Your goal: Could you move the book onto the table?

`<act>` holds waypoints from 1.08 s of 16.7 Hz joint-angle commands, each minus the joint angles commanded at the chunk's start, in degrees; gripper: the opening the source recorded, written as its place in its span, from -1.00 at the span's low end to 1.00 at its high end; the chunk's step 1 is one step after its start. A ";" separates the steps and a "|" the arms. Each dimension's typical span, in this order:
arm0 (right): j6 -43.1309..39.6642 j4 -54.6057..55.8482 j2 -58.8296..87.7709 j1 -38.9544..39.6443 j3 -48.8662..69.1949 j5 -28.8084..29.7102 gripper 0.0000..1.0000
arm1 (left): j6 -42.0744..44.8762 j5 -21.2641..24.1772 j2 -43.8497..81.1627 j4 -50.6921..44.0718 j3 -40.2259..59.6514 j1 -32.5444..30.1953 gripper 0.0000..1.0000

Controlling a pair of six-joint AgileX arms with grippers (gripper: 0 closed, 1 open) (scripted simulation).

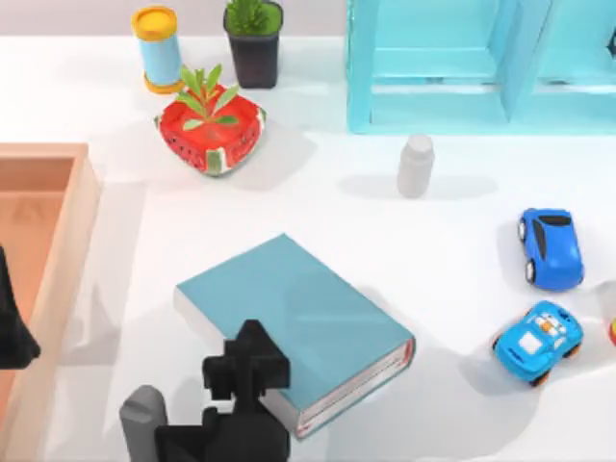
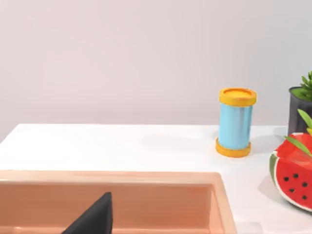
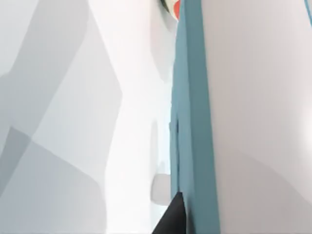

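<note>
While book is held tilted, right end effector sits at the middle of its near-left long edge, gripping it; left end effector over tray, state unclear.

The right hand sits at the near-left long edge of the book, hiding part of that edge. Well off to its side, the wooden tray is cut off by the edge, as is a yellow-red thing beyond the cars.
</note>
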 joint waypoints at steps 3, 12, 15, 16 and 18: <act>0.00 0.00 0.00 0.00 0.00 0.00 -0.55 | 0.00 0.00 0.00 0.00 0.00 0.00 1.00; 0.00 0.00 0.00 0.00 0.00 0.00 0.81 | 0.00 0.00 0.00 0.00 0.00 0.00 1.00; 0.00 0.00 0.00 0.00 0.00 0.00 1.00 | 0.00 0.00 0.00 0.00 0.00 0.00 1.00; 0.00 0.00 0.00 0.00 0.00 0.00 1.00 | 0.00 0.00 0.00 0.00 0.00 0.00 1.00; 0.00 0.00 0.00 0.00 0.00 0.00 1.00 | 0.00 0.00 0.00 0.00 0.00 0.00 1.00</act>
